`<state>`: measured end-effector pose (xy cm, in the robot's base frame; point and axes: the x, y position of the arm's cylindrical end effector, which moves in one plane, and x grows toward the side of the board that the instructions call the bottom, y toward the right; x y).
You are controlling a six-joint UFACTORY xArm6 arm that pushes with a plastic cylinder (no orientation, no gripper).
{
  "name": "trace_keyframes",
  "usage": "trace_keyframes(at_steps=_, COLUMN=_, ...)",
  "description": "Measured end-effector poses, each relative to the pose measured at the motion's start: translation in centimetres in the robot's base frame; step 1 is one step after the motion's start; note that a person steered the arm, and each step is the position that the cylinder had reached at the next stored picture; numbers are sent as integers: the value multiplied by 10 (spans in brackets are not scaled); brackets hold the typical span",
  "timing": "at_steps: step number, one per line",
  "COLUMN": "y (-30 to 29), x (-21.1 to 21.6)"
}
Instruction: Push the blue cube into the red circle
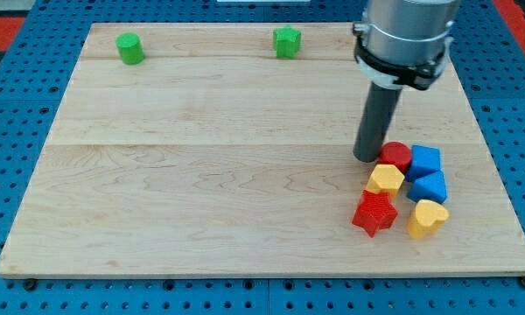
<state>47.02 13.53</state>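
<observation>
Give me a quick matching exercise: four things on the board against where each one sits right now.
Things:
1. my tip
2. red circle
3. red star
4. green cylinder

Places:
A. the board's top edge, toward the view's left
B. bottom left of the cluster, below a yellow block
C. top of the cluster, touching the blue cube
D. just left of the red circle

Pairs: 1-D, 2-C, 3-B, 4-A

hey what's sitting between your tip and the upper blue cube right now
In the camera view, the red round block sits between my tip and the upper blue cube, close beside both.
</observation>
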Motion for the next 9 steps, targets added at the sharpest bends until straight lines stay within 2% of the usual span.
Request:
trace_keyframes(at_steps=1, y=-26, x=-10)
trace_keyframes(at_steps=2, y=-21, x=-48)
trace_keyframes(at_steps=3, y=51, x=-61)
trace_keyframes(at_steps=4, y=151, x=-50)
trace_keyframes(at_steps=5, y=166, x=12)
trace_keyframes(at_steps=6, y=174, x=5)
trace_keyframes(at_steps=8, y=167, x=-55)
trace_keyframes(at_steps=9, y=167, x=-55)
